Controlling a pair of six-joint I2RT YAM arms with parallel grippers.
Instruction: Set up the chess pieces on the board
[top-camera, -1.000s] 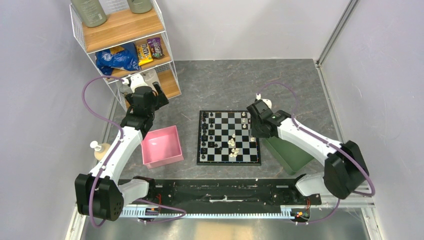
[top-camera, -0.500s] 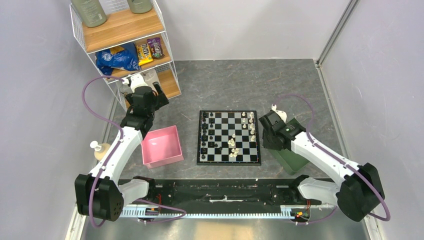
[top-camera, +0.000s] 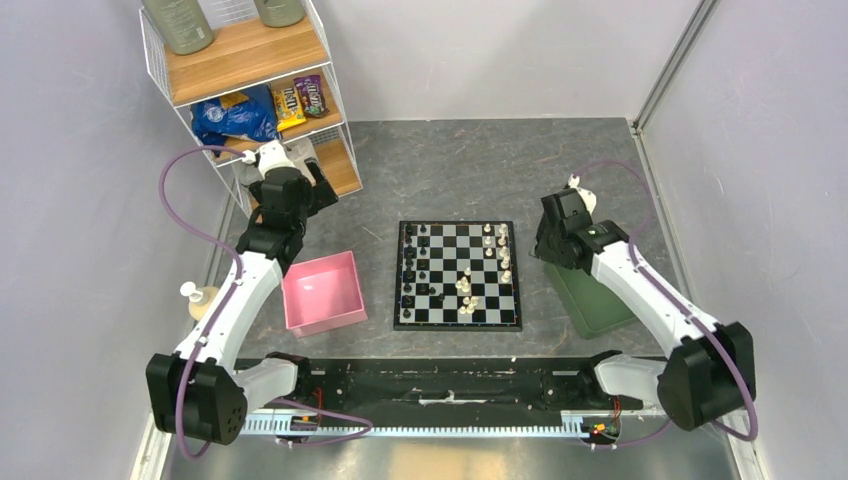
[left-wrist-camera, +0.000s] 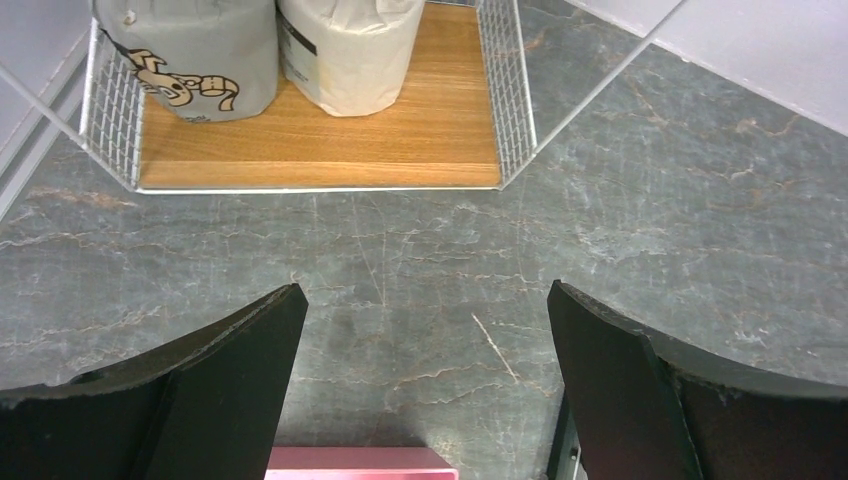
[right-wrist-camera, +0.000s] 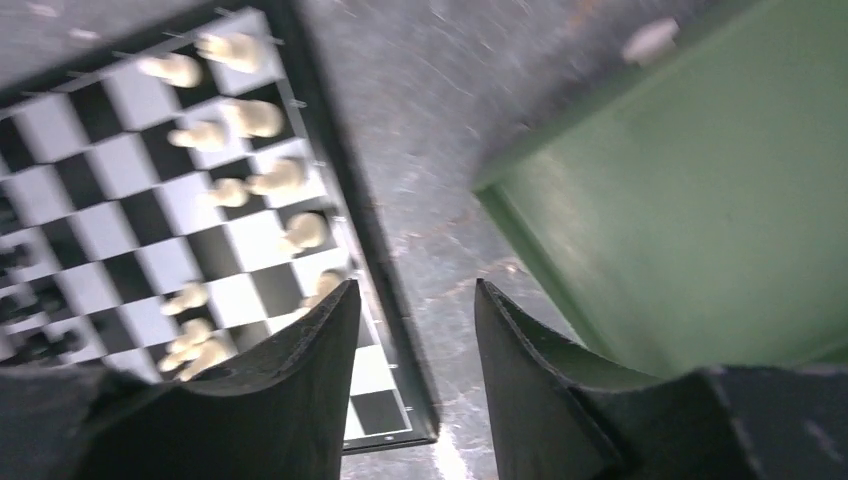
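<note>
the board (top-camera: 456, 325) lies flat at the middle of the grey table (top-camera: 470, 170), its dark border square to the arms. black chess pieces (top-camera: 409, 262) stand mostly in the two files along its 9 o'clock side. cream-white chess pieces (top-camera: 504, 262) stand along the 3 o'clock side, in the half toward 12 o'clock, and a small knot of white ones (top-camera: 466, 290) sits just past the centre toward 5 o'clock. the pink tray (top-camera: 350, 288) sits just beside the board at 9 o'clock, and the green tray (top-camera: 600, 310) at 3 to 4 o'clock, apart from the board by a strip of table. the right gripper (right-wrist-camera: 415, 300) hangs over that strip, board edge at its 9 o'clock and green tray wall (right-wrist-camera: 560, 250) at its 3 o'clock. its claw stands moderately apart and empty, with bare table and the board's border showing between the fingers (right-wrist-camera: 310, 380). this view is smeared; a small pale thing (right-wrist-camera: 650, 40) at the tray's far rim is too blurred to name. the left gripper (left-wrist-camera: 425, 370) is well away from the board, at 10 o'clock from it, pointing at the wire shelf (left-wrist-camera: 505, 90). its claw is wide and holds nothing, only table between the dark fingers (left-wrist-camera: 230, 370). two wrapped paper rolls (left-wrist-camera: 190, 45) stand on the shelf's lowest wooden board at 12 o'clock from that claw, and the pink tray's rim (left-wrist-camera: 360, 462) shows at its 6 o'clock. candy bags (top-camera: 300, 98) lie on the shelf's middle level.
</note>
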